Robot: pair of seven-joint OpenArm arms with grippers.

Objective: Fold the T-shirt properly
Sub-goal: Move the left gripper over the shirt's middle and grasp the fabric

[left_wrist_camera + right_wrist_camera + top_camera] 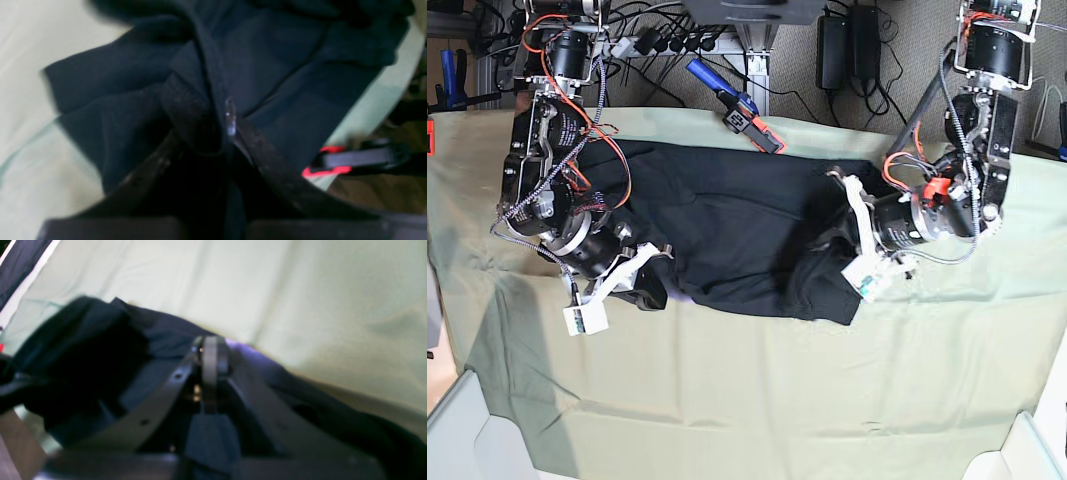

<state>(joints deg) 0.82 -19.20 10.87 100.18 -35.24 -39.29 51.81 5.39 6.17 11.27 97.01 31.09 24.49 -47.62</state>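
The black T-shirt (pixel 727 225) lies spread across the back half of the pale green table cloth (pixel 747 400), bunched at both ends. My left gripper (pixel 835 238), on the right of the base view, is shut on a raised fold of the T-shirt (pixel 267 60); in the left wrist view the fabric is pinched at the left gripper (pixel 223 116). My right gripper (pixel 645 278) is shut on the shirt's other end. In the right wrist view the right gripper (pixel 210 351) holds dark cloth of the T-shirt (pixel 86 350), with a sliver of purple beside it.
A blue and orange clamp (pixel 739 112) lies at the table's back edge by the shirt. A black and red clamp (pixel 353 161) grips the table edge in the left wrist view. Cables and power bricks (pixel 847 45) lie behind the table.
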